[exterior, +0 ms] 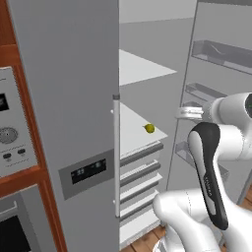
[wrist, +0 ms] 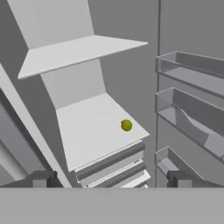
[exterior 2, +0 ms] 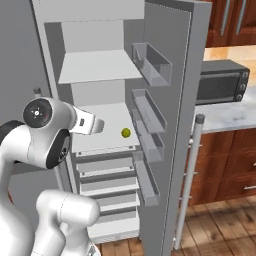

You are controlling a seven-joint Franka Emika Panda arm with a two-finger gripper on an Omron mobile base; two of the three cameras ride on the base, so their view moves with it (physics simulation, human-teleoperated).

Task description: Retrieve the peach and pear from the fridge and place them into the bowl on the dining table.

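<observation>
While the fridge (exterior 2: 190,75) stands with its right door swung wide, the pear (wrist: 126,125), small, round and yellow-green, rests near the front right corner of a smooth white shelf (wrist: 92,127). It lies ahead of the claw (wrist: 111,179), well apart. The claw's dark tips are spread wide, holding nothing.

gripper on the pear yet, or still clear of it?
Apart. The hand view shows the pear alone on the fridge shelf, bare shelf between it and the fingertips. In the right base view the gripper stands off from it.

the small yellow-green pear (wrist: 126,125) lies alone near the front right of a white shelf in the open fridge (exterior 2: 186,100)
</observation>
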